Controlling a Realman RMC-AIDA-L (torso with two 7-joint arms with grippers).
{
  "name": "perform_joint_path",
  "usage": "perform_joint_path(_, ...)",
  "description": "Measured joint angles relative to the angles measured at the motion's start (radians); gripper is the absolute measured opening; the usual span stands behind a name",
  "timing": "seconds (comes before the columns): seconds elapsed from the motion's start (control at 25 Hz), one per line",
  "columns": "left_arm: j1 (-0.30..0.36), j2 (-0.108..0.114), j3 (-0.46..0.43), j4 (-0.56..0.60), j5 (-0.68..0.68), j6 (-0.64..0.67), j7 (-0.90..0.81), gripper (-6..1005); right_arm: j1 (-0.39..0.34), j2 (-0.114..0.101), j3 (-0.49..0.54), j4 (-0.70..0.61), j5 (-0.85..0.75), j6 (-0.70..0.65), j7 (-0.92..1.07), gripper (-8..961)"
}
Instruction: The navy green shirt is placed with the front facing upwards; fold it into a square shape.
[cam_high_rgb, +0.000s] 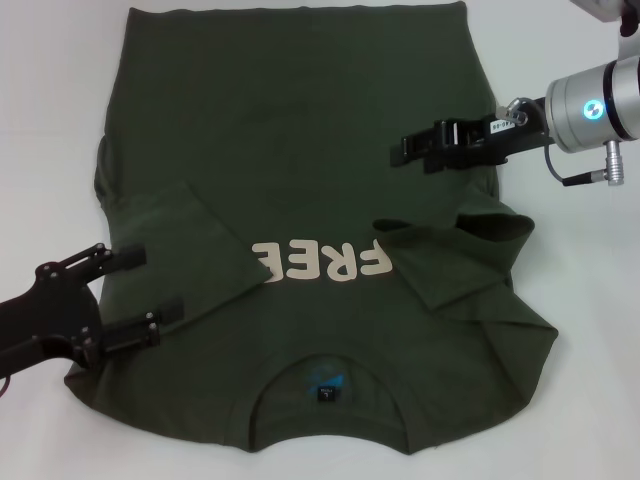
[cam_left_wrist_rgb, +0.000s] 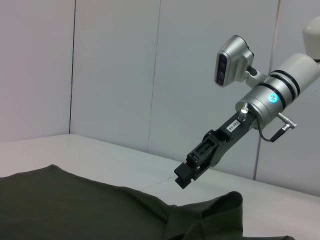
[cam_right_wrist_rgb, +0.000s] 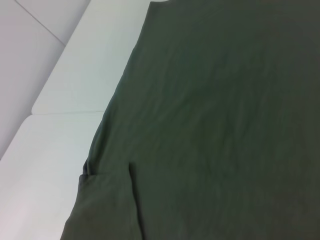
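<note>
Olive cotton, the navy green shirt (cam_high_rgb: 300, 160), is lying front-up on the white table (cam_high_rgb: 50, 100), both sleeves already lying inward. Your left gripper (cam_high_rgb: 150, 285) is hovering wide open, empty, over the left side; the right gripper (cam_high_rgb: 405, 152) is hanging empty near the right edge, jaws partly open. You're wanting even, mirrored pinches on both edges.

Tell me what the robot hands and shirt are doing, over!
Left gripper open, low over shirt's left side. Right gripper partly open, hovering above right side. Shirt flat, both sleeves folded inward. Nothing blocking.
</note>
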Motion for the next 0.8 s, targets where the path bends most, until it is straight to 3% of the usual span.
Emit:
perform_joint_path(0.16,0.000,0.000,0.000,-0.001,0.000,0.000,0.000,834,-0.003,-0.019,-0.002,-0.004,-0.005,-0.003,0.008,475)
perform_joint_path(0.28,0.000,0.000,0.000,-0.002,0.000,0.000,-0.006,834,-0.005,-0.067,-0.011,-0.003,-0.023,-0.054,0.064,716)
perform_joint_path(0.4,0.000,0.000,0.000,-0.003,0.000,-0.001,-0.010,834,-0.006,-0.110,-0.012,-0.007,-0.070,-0.134,0.120,752)
perform_joint_path(0.48,0.000,0.000,0.000,-0.003,0.000,-0.001,-0.010,834,-0.007,-0.126,-0.012,-0.015,-0.112,-0.173,0.148,776)
perform_joint_path(0.6,0.000,-0.001,0.000,-0.003,0.000,0.000,-0.010,834,-0.007,-0.134,-0.011,-0.050,-0.190,-0.222,0.186,766)
perform_joint_path(0.8,0.000,0.000,0.000,-0.003,-0.004,-0.001,-0.011,834,0.004,-0.129,-0.013,-0.072,-0.248,-0.284,0.195,750)
